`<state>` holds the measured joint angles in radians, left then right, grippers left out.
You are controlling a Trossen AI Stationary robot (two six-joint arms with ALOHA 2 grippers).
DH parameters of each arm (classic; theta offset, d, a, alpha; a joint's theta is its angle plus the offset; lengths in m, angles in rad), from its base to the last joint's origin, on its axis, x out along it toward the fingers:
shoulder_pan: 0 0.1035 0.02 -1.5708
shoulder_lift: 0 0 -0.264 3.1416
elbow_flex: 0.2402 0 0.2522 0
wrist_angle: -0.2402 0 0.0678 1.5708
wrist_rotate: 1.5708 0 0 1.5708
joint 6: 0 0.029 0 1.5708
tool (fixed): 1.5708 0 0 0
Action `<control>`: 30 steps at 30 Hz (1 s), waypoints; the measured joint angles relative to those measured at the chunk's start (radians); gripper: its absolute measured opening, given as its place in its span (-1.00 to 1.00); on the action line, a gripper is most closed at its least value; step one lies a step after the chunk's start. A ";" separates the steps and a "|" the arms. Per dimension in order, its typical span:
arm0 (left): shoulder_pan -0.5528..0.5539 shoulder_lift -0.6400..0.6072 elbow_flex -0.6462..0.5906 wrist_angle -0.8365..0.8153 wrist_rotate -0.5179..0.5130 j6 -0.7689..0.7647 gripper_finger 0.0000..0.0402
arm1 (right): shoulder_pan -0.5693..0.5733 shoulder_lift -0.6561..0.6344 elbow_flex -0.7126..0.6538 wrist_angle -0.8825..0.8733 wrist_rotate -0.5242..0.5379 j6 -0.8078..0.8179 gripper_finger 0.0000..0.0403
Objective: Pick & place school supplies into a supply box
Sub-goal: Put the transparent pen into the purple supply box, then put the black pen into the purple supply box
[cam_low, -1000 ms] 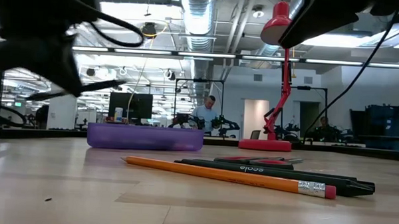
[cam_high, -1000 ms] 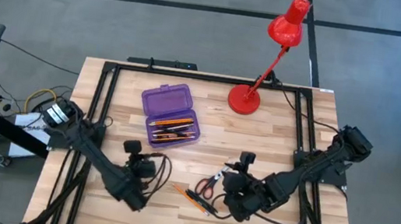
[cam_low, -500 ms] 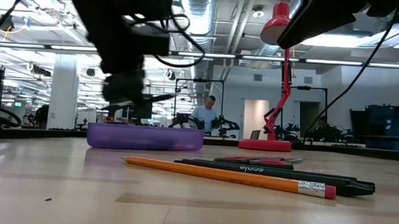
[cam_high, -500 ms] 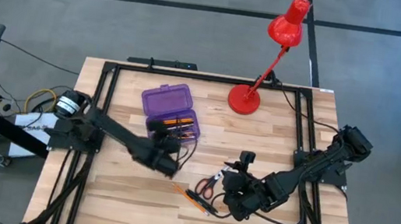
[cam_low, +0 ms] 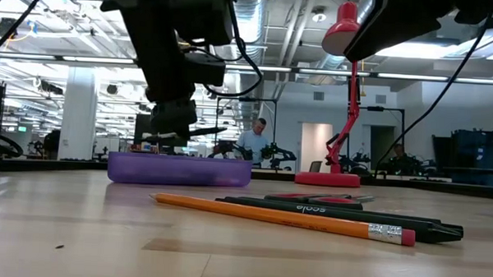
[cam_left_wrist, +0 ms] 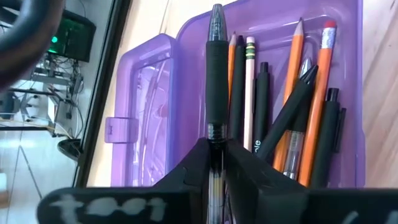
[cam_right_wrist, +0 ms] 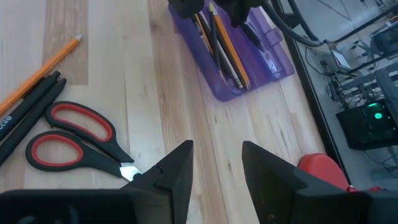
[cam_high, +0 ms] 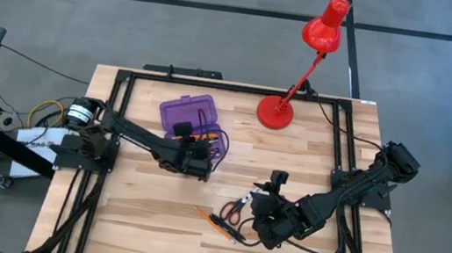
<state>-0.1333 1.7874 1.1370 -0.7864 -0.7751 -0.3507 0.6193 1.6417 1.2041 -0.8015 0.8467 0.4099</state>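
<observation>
With the left gripper [cam_left_wrist: 216, 163] clamped on the black pen [cam_left_wrist: 216, 81] over the purple box [cam_high: 177, 110] near the desk's far edge, part the jaws only once the pen lies parallel to the pencils [cam_left_wrist: 293, 74], while the right gripper [cam_right_wrist: 216, 160], jaws apart, waits by the scissors [cam_right_wrist: 74, 135]

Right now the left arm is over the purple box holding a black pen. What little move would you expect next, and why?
Probably opening its fingers: the left gripper pinches the black pen over the supply box, above the pens and pencils already inside, so letting go should drop it in.
</observation>
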 joint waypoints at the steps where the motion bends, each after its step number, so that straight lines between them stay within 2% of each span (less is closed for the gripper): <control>1: 0.002 0.000 0.000 0.000 0.006 0.001 -0.88 | 0.000 0.000 0.000 0.000 0.000 0.000 -0.34; 5: 0.005 0.000 0.000 0.001 0.011 0.021 -0.79 | 0.000 0.000 0.000 -0.001 0.000 0.000 -0.34; 14: 0.005 0.000 0.000 0.027 0.009 0.047 -0.27 | 0.000 0.000 0.000 -0.002 -0.006 0.000 -0.34; 19: -0.019 -0.031 0.000 0.021 0.003 0.060 -0.15 | -0.009 0.000 0.000 0.001 -0.027 -0.030 -0.34; 22: -0.066 -0.069 0.000 0.021 0.004 0.069 -0.14 | -0.040 0.000 -0.001 0.041 -0.121 -0.100 -0.34; 24: -0.108 -0.100 0.000 0.021 0.003 0.068 -0.15 | -0.069 0.000 -0.022 0.138 -0.213 -0.186 -0.35; 27: -0.185 -0.140 0.000 0.013 0.002 0.043 -0.17 | -0.113 0.001 -0.082 0.342 -0.409 -0.360 -0.36; 30: -0.268 -0.174 0.000 -0.015 0.000 -0.030 -0.18 | -0.150 0.002 -0.130 0.483 -0.588 -0.437 -0.37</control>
<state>-0.4014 1.6131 1.1370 -0.8013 -0.7750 -0.3808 0.4694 1.6439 1.0738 -0.3184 0.2583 -0.0276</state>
